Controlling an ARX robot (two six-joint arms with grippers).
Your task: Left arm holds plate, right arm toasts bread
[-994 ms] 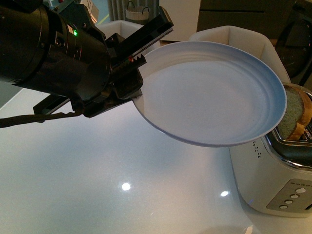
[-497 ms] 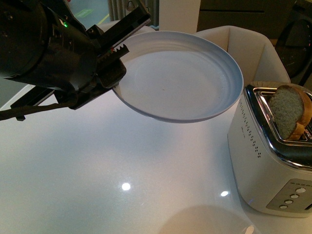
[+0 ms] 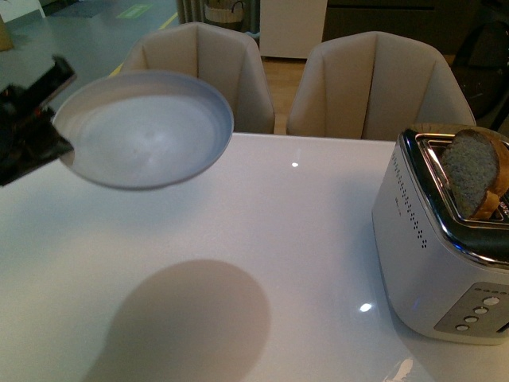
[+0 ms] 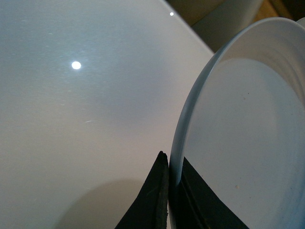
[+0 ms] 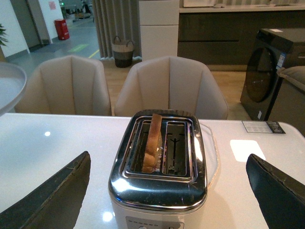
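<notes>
The pale blue-grey plate (image 3: 147, 127) hangs empty and slightly tilted above the table's left side. My left gripper (image 3: 49, 119) is shut on its left rim. In the left wrist view the black fingers (image 4: 155, 195) pinch the plate (image 4: 238, 133) rim between them. The bread (image 3: 473, 183) stands upright in a slot of the white and chrome toaster (image 3: 433, 247) at the right, its top sticking out. My right gripper (image 5: 167, 155) is held open and level, back from the toaster's button side, its fingers wide on either side, with the bread (image 5: 152, 140) in one slot. It does not show in the front view.
The glossy white table (image 3: 262, 239) carries the plate's shadow at the front left. Two beige chairs (image 3: 374, 79) stand behind the far edge. The toaster has buttons (image 3: 473, 314) on its front face. A plate edge (image 5: 9, 86) shows in the right wrist view.
My left arm has swung the plate from in front of the toaster far to the left, and most of the arm has left the front view. The bread stays in the toaster.
</notes>
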